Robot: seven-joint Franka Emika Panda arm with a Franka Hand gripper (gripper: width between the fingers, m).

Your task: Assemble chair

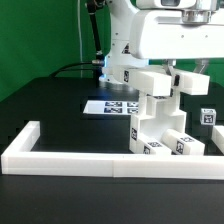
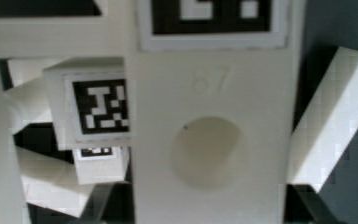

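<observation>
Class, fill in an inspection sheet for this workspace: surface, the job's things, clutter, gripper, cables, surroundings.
Surface: black table, edged by a low white border wall at the front and the exterior view's left.
Job's things: white tagged chair parts stacked at the exterior view's right; one panel fills the wrist view.
Clutter: nothing seen; only the marker board lies flat.
Grippers: gripper shut, apparently on the panel, above the stack.
Cables: dark cable behind the table.
Surroundings: green backdrop.
</observation>
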